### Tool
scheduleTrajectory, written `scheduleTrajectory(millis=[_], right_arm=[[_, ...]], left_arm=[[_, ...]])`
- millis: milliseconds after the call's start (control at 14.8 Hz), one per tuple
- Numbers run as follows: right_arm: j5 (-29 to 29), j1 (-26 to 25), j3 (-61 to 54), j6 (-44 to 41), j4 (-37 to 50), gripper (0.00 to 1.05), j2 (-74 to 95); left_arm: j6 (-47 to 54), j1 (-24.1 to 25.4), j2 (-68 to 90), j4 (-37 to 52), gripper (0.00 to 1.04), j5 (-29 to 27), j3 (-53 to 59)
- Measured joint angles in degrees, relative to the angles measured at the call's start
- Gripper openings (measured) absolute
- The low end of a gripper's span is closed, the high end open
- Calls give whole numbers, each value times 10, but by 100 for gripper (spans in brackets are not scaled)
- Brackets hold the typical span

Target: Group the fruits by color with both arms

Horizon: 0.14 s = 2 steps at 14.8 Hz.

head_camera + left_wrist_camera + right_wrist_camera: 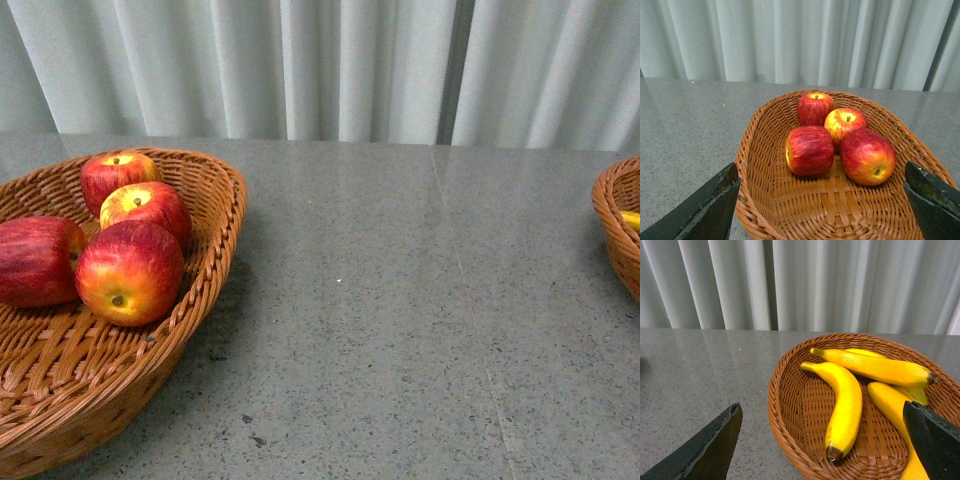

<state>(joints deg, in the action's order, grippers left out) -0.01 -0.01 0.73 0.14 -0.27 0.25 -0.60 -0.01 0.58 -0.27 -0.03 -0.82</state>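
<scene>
A: What's the biggest thing in view?

B: The grey speckled bench (pixel 400 330), with pale curtains (pixel 330 65) behind it. On it, at the left of the front view, sits a wicker basket (pixel 205 290); a second basket (pixel 612 225) is cut off at the right edge, well apart from the first.

A: And the fruit?

B: Four red apples (pixel 810 150) lie clustered in the left-hand basket, touching one another. The right wrist view shows yellow bananas (pixel 842 400) with brown tips in the other basket; at least three, one lying across the others.

A: The arms?

B: The left gripper (pixel 825 205) hangs over its basket's near rim, jaws spread wide, grasping nothing. The right gripper (pixel 825 445) hangs likewise by the banana basket, jaws released.
</scene>
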Motion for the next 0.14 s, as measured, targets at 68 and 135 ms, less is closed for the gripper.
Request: scheduleTrajectory(millis=[68,135], right_arm=[[0,0,0,0,0,98,0],[0,0,0,0,0,98,0]], left_arm=[[0,0,0,0,98,0,0],[0,0,0,0,98,0,0]])
